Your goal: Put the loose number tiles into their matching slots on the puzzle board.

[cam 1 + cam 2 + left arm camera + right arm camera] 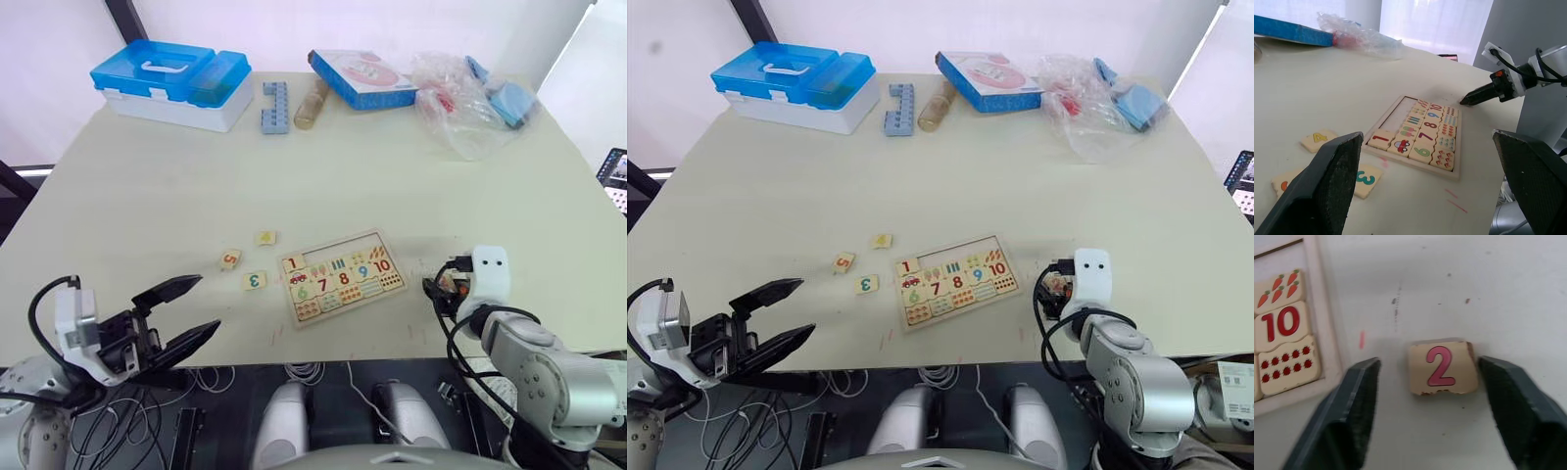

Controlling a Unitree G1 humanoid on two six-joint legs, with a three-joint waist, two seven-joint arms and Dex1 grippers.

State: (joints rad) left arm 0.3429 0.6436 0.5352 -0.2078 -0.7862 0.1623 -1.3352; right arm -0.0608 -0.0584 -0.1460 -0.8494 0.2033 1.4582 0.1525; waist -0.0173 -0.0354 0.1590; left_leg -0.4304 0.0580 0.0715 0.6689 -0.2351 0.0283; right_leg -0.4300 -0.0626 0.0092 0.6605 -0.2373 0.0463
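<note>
Found the red 2 tile (1441, 367) flat on the table (294, 176), centre-right of the right wrist view, just off the right rim of the puzzle board (328, 245) and not touching it. Saw it lying squarely between the 2 spread fingers of the right gripper (1427, 361), 1 finger beyond each side edge, neither touching wood. Sat a little nearer the finger on the right of that frame than the other. Read the digit upright in that view, so the closing line ran across the tile's left and right edges; judged a straight drop and squeeze enough, with no twist of the wrist.

Placed that gripper in the head view at lower right, close beside the board's right end. Counted the 1 already seated at the left end of the board's top row, with the matching slots (333, 251) beside it bare.

Noted 3 more loose number tiles left of the board, centre-left of the frame: red 5 (229, 259), green 3 (254, 280), yellow 4 (265, 237). Held the left gripper (208, 304) wide open and empty at lower left, near them but apart, the 3 nearest.

Judged the right arm plainly the nearer for the 2, the left for the other 3.
</note>
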